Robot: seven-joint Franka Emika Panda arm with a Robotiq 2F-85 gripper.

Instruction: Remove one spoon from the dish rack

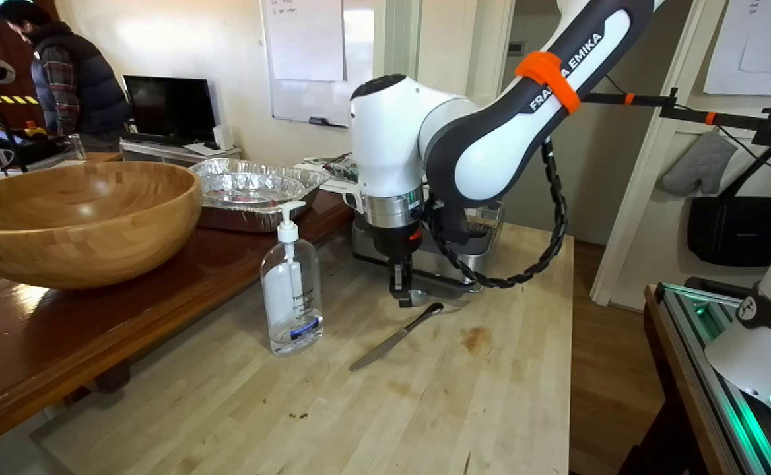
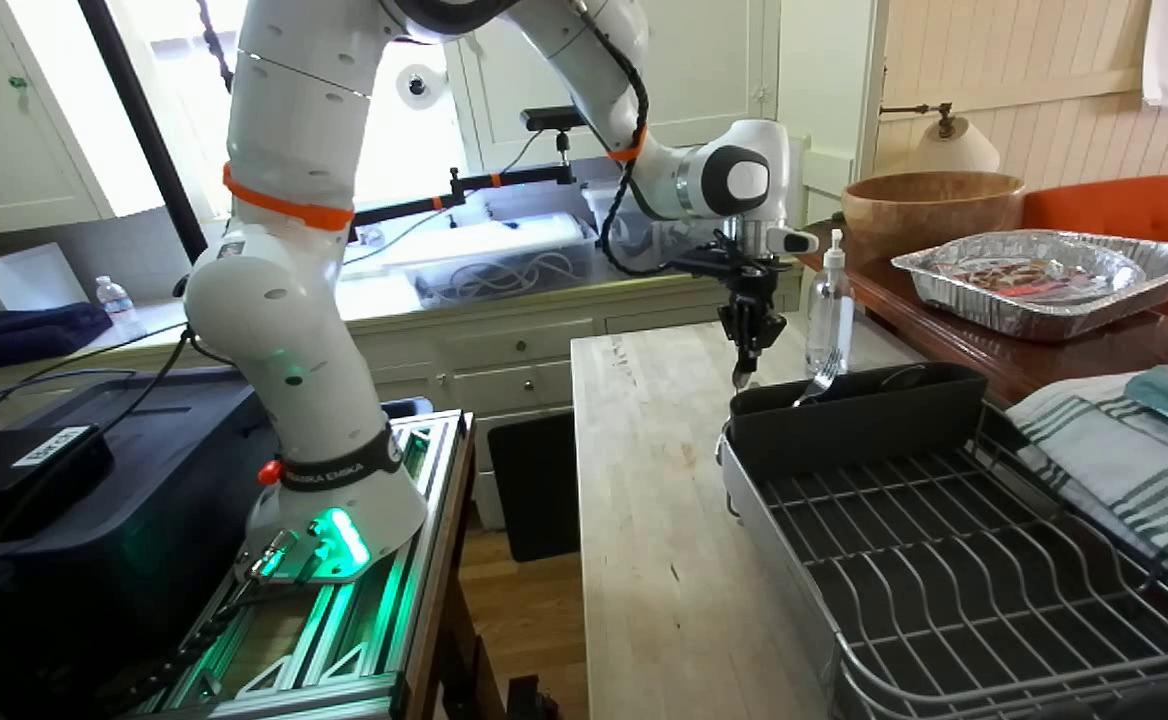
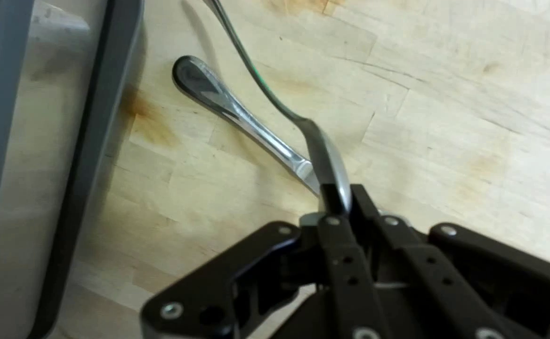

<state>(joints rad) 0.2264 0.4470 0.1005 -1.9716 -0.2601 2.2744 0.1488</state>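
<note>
While the gripper (image 3: 348, 201) stands at six o'clock in the wrist view, its fingers pinch the bowl end of the spoon (image 3: 319, 148), whose thin handle runs toward eleven o'clock. The spoon is out of the dish rack (image 3: 42, 155), over the wooden table (image 3: 444, 141) just beside it; the rack lines the nine o'clock edge. Whether the spoon touches the wood, I cannot tell. Under the pinched end lies a knife (image 3: 256, 129), its handle toward ten o'clock; in an exterior view its blade (image 1: 380, 348) points to eight o'clock. There a clear pump bottle (image 1: 291, 297) stands upright at nine o'clock from the gripper, a wooden bowl (image 1: 88, 254) farther out between nine and ten. In an exterior view a fork (image 2: 826, 373) leans toward one o'clock in the rack's dark caddy (image 2: 854, 430), at four o'clock from the gripper.
</note>
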